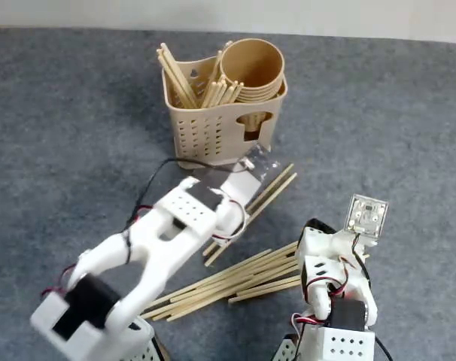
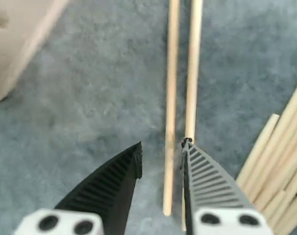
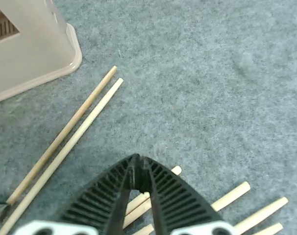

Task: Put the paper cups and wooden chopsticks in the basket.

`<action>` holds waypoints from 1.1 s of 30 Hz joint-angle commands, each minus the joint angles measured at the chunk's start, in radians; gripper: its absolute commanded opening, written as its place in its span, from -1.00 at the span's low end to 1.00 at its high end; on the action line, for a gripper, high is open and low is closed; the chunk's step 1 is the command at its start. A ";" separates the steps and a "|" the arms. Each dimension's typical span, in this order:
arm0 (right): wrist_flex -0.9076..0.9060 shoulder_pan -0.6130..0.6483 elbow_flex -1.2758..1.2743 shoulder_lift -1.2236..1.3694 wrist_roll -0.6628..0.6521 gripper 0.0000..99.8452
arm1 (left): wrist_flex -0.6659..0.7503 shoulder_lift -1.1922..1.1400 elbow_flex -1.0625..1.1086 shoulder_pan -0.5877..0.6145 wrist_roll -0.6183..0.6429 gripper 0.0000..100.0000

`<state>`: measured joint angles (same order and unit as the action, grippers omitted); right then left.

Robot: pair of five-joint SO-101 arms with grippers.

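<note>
Left gripper [image 2: 161,145] open astride one chopstick [image 2: 173,73] beside basket [image 2: 21,39]; centre it, go lower, then close. Right gripper [image 3: 137,161] clenched, empty.

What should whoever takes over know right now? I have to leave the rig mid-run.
Left gripper: open, low over the pair of chopsticks lying beside the basket, with one stick between its fingers.
Right gripper: shut, empty, above the end of the loose pile.
Done: the stacked paper cups and several sticks stand in the basket.
Left: the pair and the pile, all lying on the grey carpet.
</note>
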<state>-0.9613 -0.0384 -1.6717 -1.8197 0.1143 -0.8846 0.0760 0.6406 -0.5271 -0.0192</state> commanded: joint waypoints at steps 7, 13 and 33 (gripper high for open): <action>0.024 -0.010 -0.137 -0.018 -0.009 -0.99 | 0.014 -0.194 -0.229 -0.015 0.000 -0.72; 0.024 -0.010 -0.137 -0.018 -0.009 -0.99 | 0.014 -0.251 -0.283 -0.021 0.000 -0.72; 0.024 -0.010 -0.137 -0.018 -0.009 -0.99 | -0.265 -0.305 -0.458 -0.030 -0.011 -0.99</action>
<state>-0.9613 -0.0384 -1.6717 -1.8197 0.1143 -1.1347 -0.3276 0.1757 -0.5378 -0.0207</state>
